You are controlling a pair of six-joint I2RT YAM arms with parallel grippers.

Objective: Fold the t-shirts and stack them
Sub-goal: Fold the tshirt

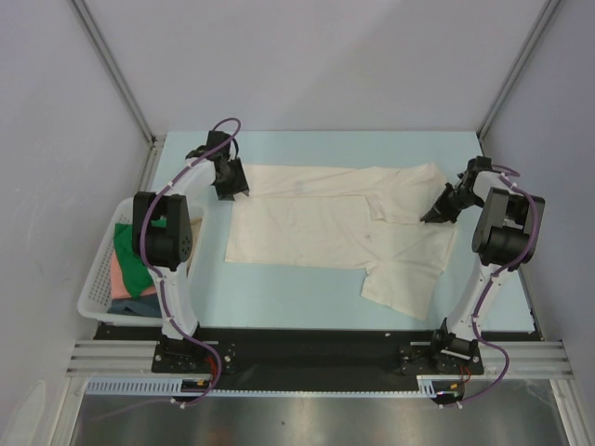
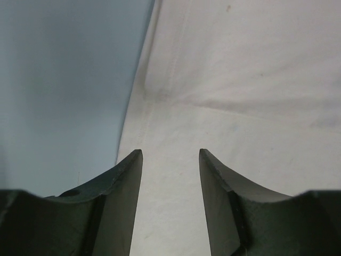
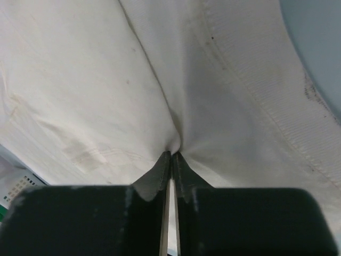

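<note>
**Right jaws bite the cream tee while the left stands open at its edge**

From above, the cream t-shirt (image 1: 325, 232) lies spread over the middle of the pale blue table (image 1: 279, 307). It is mostly flat, with a long band folded along its far side and a flap reaching toward the near right. Only this overhead view gives the layout. The left gripper (image 1: 230, 192) is at the shirt's far left corner and the right gripper (image 1: 437, 214) is at its right edge. Well off to the left, a white lattice basket (image 1: 93, 293) holds a green shirt (image 1: 138, 263), a pink shirt (image 1: 115, 269) and a dark blue shirt (image 1: 132, 305) in a loose heap.

The wrist cameras show what the top view cannot. On the left wrist, the two dark, wedge-shaped fingers (image 2: 125, 192) stand spread with cloth visible in the gap between them. They are poised over the shirt's edge, where a stitched seam (image 2: 154, 96) runs beside bare table. I cannot tell whether they touch the fabric.

On the right wrist, the black tips are pressed together on a pinched ridge of cream cloth, with creases fanning out from the bite. The weave is soft and matte, lightly speckled. A ribbed band (image 3: 266, 90) curves past on the right.
</note>
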